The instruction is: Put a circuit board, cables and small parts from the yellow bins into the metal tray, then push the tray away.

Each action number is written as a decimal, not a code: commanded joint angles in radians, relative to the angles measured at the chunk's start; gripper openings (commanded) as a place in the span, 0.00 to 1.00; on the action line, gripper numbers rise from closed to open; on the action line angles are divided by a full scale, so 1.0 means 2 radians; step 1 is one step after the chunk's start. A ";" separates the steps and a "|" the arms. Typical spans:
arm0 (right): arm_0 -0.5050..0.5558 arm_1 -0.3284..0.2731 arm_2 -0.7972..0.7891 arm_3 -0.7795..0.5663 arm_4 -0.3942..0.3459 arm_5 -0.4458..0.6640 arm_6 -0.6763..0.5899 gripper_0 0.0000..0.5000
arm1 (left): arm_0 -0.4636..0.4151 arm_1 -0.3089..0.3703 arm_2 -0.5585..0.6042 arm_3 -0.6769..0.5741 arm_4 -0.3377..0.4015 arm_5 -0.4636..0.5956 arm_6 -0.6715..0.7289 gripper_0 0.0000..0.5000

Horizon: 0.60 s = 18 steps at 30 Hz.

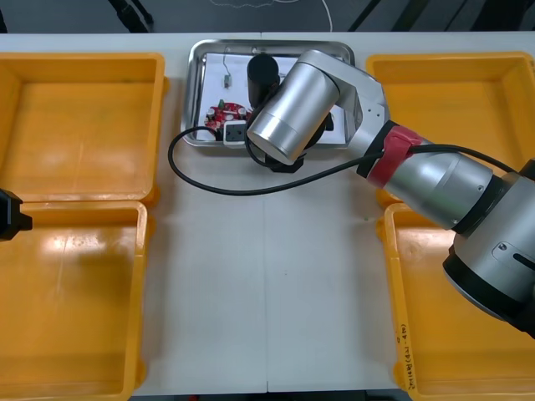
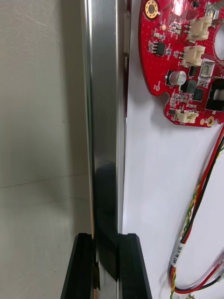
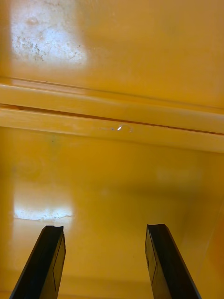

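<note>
At the tabletop's left edge the left gripper is parked over the seam between the two yellow bins there. Its fingers are spread wide and hold nothing. The metal tray sits at the middle of the far edge, carrying a round red circuit board and a bundle of red, yellow and black cables on its white liner. The tray looks like thin, stiff sheet metal, so it should be light and slide readily on the tabletop, but it may swivel if pushed off-centre. Its contents lie loose, and the board is the fragile piece. The sensible hold is the raised rim on the near side, close to its middle. The right gripper is there, its fingers narrowed to a slim gap with the rim standing between them, one inside and one outside. It is apparently pinching the rim, though contact at the pads is hard to confirm.
</note>
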<state>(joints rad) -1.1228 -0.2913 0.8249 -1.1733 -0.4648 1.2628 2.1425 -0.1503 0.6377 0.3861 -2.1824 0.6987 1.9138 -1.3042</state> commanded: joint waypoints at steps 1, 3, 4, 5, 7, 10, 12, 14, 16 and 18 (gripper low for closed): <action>-0.032 0.009 -0.019 0.002 0.005 -0.010 0.029 0.00 | 0.009 0.021 0.012 -0.003 0.000 0.003 -0.050 1.00; -0.032 0.009 -0.019 0.003 0.005 -0.011 0.031 0.00 | 0.009 0.021 0.012 -0.003 0.000 0.003 -0.050 1.00; -0.032 0.009 -0.019 0.003 0.005 -0.011 0.031 0.00 | 0.009 0.021 0.012 -0.003 0.000 0.003 -0.050 1.00; -0.032 0.009 -0.019 0.003 0.005 -0.010 0.032 0.00 | 0.009 0.021 0.012 -0.003 0.000 0.003 -0.050 1.00; -0.032 0.009 -0.020 0.003 0.005 -0.014 0.035 0.00 | 0.009 0.021 0.012 -0.003 0.000 0.003 -0.050 1.00; -0.032 0.010 -0.020 0.003 0.005 -0.019 0.036 0.00 | 0.009 0.021 0.012 -0.003 0.000 0.003 -0.050 1.00; -0.032 0.009 -0.020 0.003 0.005 -0.019 0.037 0.00 | 0.009 0.021 0.012 -0.003 0.000 0.003 -0.050 1.00; -0.032 0.009 -0.020 0.003 0.005 -0.019 0.039 0.00 | 0.009 0.021 0.012 -0.003 0.000 0.003 -0.050 1.00; -0.032 0.009 -0.020 0.003 0.005 -0.019 0.039 0.00 | 0.009 0.021 0.012 -0.003 0.000 0.003 -0.050 1.00; -0.032 0.010 -0.020 0.002 0.005 -0.022 0.039 0.14 | 0.009 0.021 0.012 -0.003 0.000 0.003 -0.050 1.00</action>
<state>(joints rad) -1.1245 -0.2908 0.8176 -1.1563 -0.4623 1.2343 2.1868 -0.1503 0.6377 0.3861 -2.1824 0.6987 1.9138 -1.3043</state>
